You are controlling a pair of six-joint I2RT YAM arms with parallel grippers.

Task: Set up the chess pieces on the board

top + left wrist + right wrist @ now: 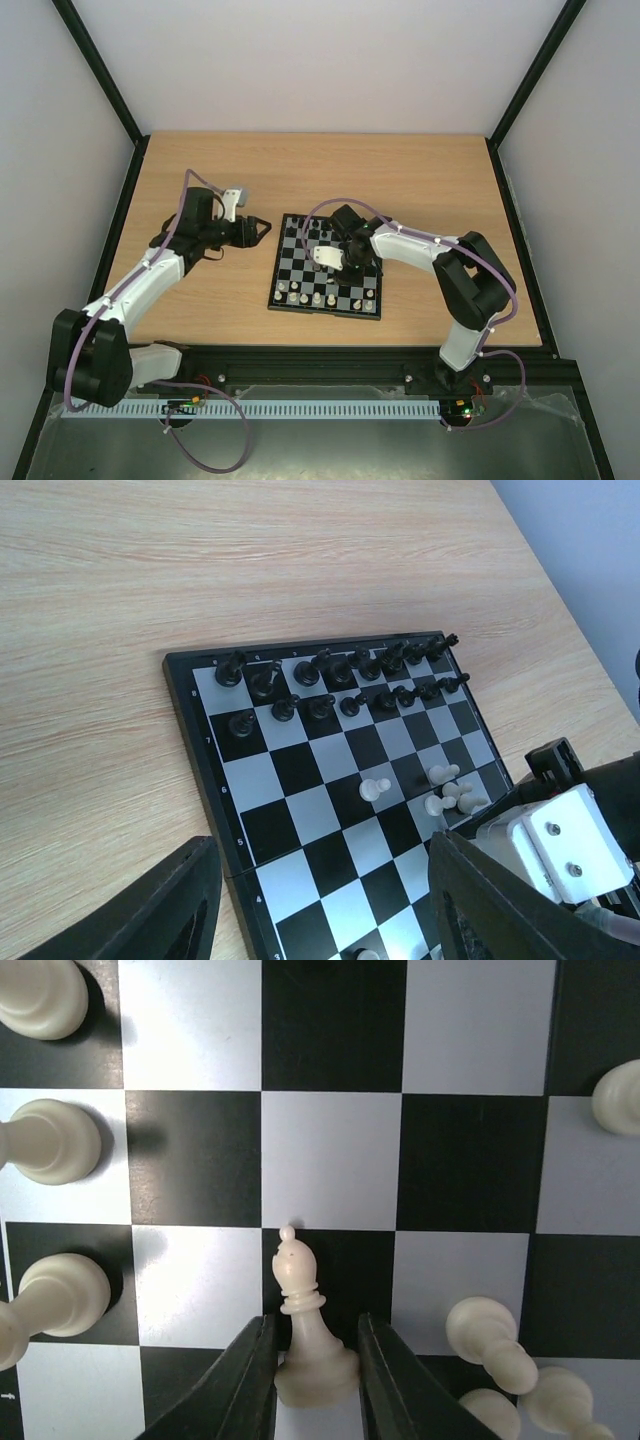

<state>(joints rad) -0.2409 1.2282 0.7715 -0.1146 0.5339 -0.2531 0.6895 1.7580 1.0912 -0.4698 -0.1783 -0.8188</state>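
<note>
**Right claw on a white bishop, white side unfinished**

The step in hand looked to be the pick of one loose white piece from mid-board. The right gripper [316, 1328] hung low over the board [180, 690], its two fingers drawn in narrow on either side of a white bishop [305, 1290]. They pressed, as far as the wrist view showed, against the bishop's base. The bishop lay tipped over with its head over a dark square and I judged it pinched, though not lifted.

The left gripper [320, 880] waited off the board's far left corner over the bare table [200, 560]. Its fingers were spread wide with nothing between them.

There was no box or tray in sight, so the board was the only holder. Along its far edge the black pieces [340, 670] filled two neat rows, which seemed complete. Some white pieces [318, 297] stood in a line along the near edge – how many, I could not count. A lone white pawn [375, 788] stood near the centre. Just beside it, towards the right edge, a small huddle of white pieces [452, 790] sat close together. Some of them stood upright near the bishop in the right wrist view.

The next move would call for a straight lift clear of those standing neighbours – they were just beside the right finger. After that the bishop would need carrying to its home square in the near row and setting down upright without nudging the pieces already standing there
</note>
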